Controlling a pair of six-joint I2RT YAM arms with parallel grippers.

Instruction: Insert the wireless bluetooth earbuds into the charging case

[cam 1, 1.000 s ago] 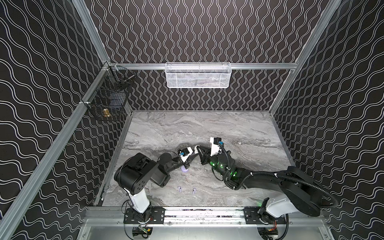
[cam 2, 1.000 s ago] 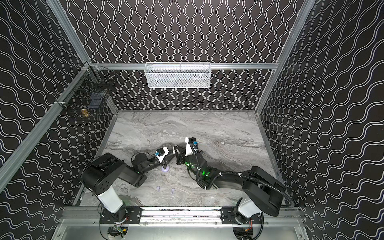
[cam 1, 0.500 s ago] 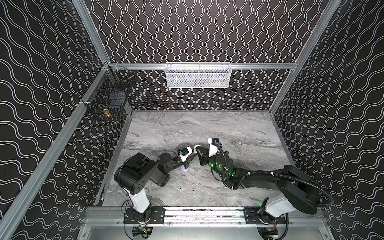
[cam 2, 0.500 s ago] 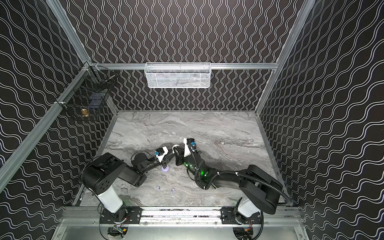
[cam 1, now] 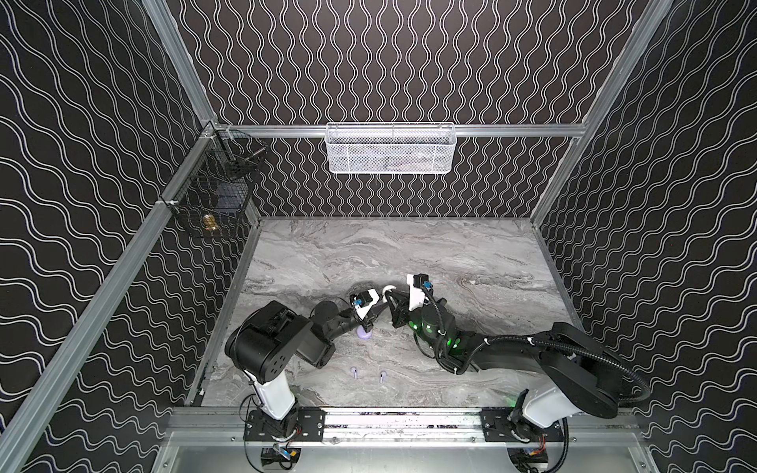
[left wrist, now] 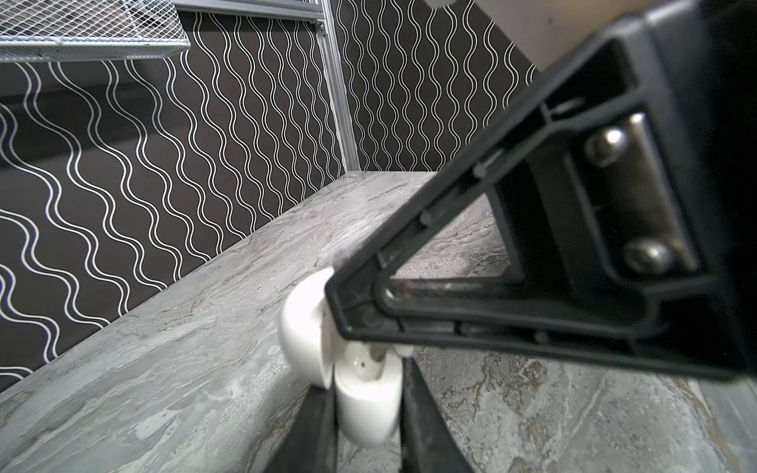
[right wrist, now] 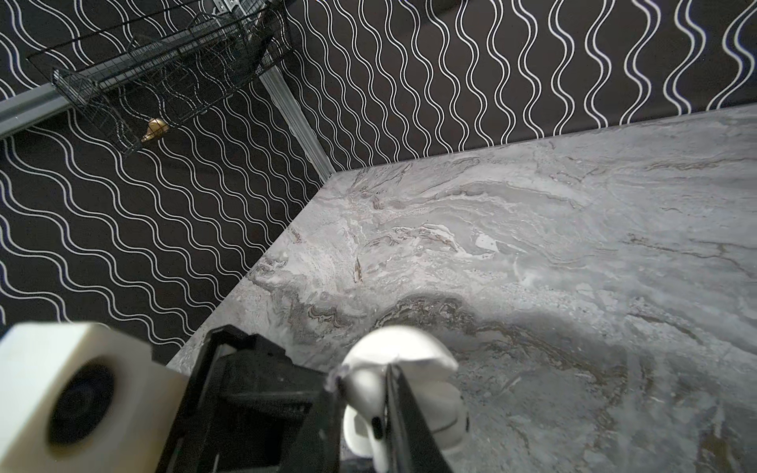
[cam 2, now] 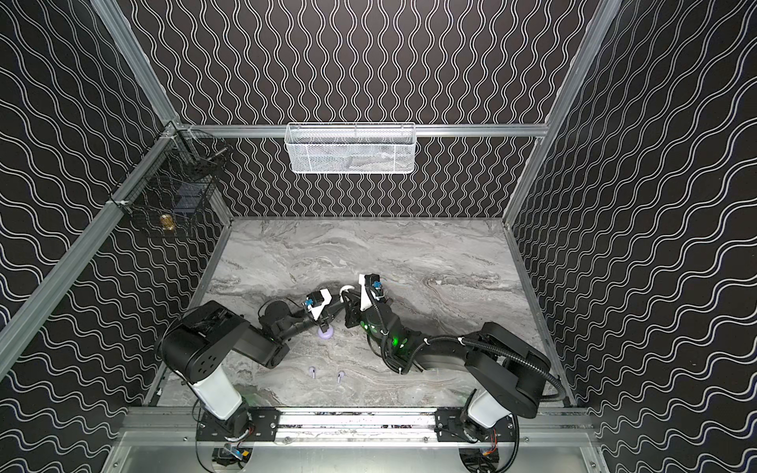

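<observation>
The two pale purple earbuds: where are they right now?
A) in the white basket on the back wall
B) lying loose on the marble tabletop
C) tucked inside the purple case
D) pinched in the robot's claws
B: both top views show the lavender earbuds lying side by side on the bare marble tabletop, in front of the lavender case, with nothing gripping them.

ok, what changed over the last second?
The right gripper edged slightly toward the left gripper, its arm swinging in behind it, tip at the open white case. Nothing grabbed or released. Left gripper's hold on the case, the lavender case and loose earbuds: unchanged.
</observation>
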